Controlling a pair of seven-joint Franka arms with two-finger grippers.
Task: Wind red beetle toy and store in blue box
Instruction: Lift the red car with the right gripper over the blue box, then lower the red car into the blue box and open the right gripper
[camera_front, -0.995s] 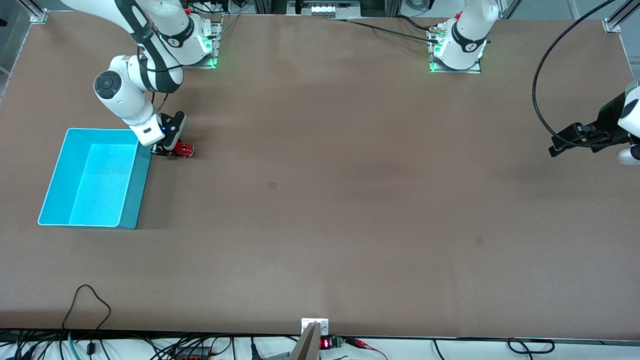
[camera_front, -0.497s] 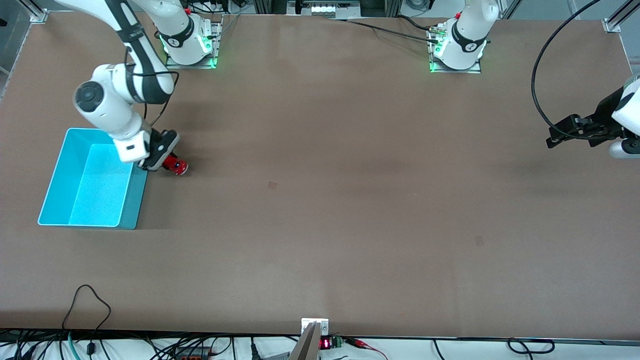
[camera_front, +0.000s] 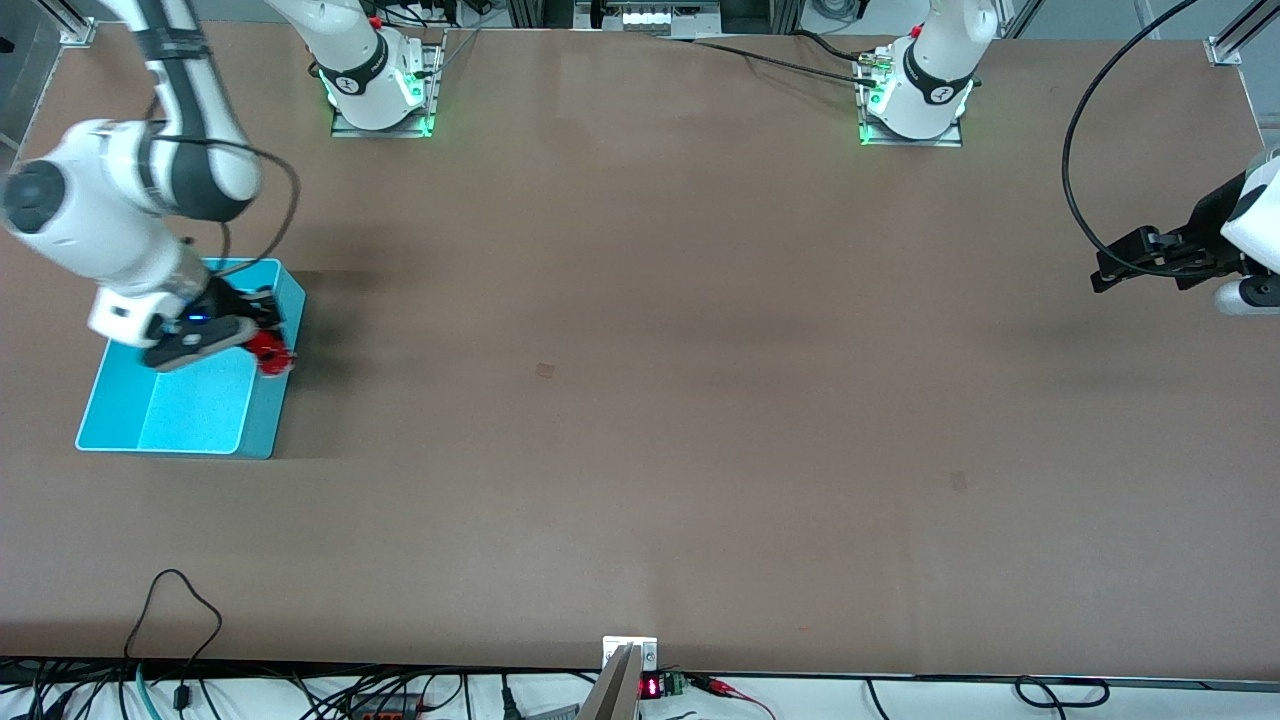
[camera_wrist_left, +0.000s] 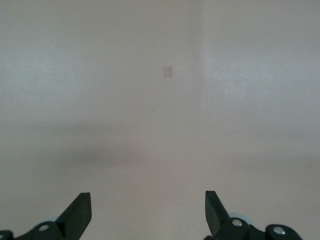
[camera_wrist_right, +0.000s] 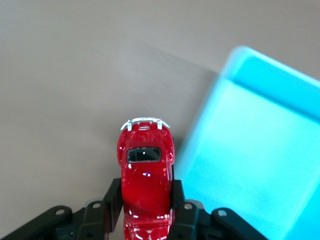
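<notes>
The work surface is a broad brown table (camera_front: 640, 400), bare across its middle. The blue box (camera_front: 170, 415) sits at the right arm's end of it.

1. Right gripper (camera_wrist_right: 147, 192): my fingers are clamped on the flanks of the red beetle toy (camera_wrist_right: 146, 180), one on each side of the body. The toy is off the table, carried in the air.

2. Position: in the front view the right gripper (camera_front: 262, 345) and the toy (camera_front: 268, 352) hang over the box wall that faces the middle of the table, about at its rim. The toy is not yet over the box floor.

3. Key relation: the toy's long axis runs straight out from between my fingers, with its silvery bumper (camera_wrist_right: 145, 121) leading. In the right wrist view that axis lies roughly along the box wall, and the open interior lies to one side of the toy (so, in my judgement, the coming move is a sideways shift over the floor before release).

4. Left gripper (camera_wrist_left: 147, 212): my fingers are spread wide with nothing between them. This arm waits over bare table at its own end, well apart from the box; the right arm is the nearer one.
</notes>
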